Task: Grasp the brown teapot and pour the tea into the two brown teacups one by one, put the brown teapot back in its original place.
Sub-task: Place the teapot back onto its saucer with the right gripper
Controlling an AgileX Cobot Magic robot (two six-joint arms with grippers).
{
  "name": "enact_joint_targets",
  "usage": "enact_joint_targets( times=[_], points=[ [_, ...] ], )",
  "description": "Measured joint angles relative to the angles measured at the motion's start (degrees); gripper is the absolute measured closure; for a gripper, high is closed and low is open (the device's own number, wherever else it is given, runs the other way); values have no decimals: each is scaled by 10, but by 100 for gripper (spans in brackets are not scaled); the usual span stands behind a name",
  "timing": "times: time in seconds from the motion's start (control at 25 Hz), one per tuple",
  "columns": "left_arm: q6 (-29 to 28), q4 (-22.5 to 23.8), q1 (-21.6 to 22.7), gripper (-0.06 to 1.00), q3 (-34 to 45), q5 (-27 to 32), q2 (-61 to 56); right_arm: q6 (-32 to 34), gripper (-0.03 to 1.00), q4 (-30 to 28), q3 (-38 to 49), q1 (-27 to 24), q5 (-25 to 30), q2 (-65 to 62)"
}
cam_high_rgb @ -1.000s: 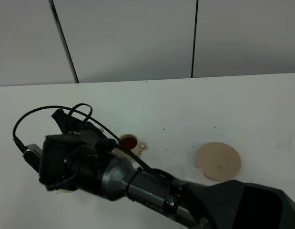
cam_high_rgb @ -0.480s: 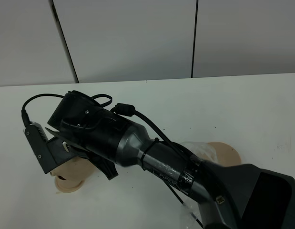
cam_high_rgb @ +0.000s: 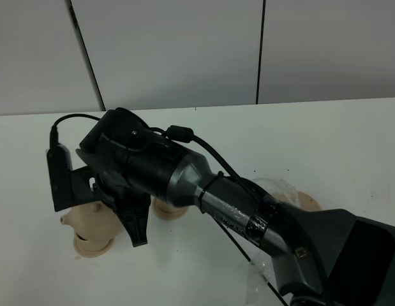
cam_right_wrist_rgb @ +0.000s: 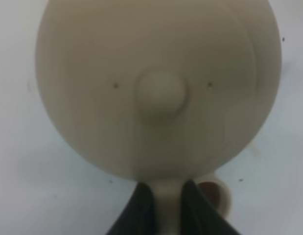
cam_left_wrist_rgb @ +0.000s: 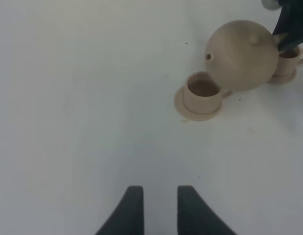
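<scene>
The right tool (cam_right_wrist_rgb: 163, 208) is clamped on the straight side handle of the squat beige ceramic teapot (cam_right_wrist_rgb: 156, 83), hanging just over the nearer beige teacup (cam_left_wrist_rgb: 202, 93). Tilting carelessly risks spilling onto the white counter (cam_left_wrist_rgb: 82, 98). The left tool (cam_left_wrist_rgb: 156, 210) waits apart, well away.

The right arm (cam_high_rgb: 203, 191) is glossy black and dark grey, its round housing looped by a black cable (cam_high_rgb: 203, 150); both claws have tapering black fingers (cam_left_wrist_rgb: 134, 210).
</scene>
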Motion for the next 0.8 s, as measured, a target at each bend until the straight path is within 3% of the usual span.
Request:
enact_joint_targets(
  times=[0.56, 0.8],
  points=[
    [0, 0, 0, 70, 0, 0, 0, 220, 87, 29, 0, -9, 1, 0],
    [0, 0, 0, 70, 0, 0, 0, 251, 87, 41, 45, -10, 0, -2]
  ],
)
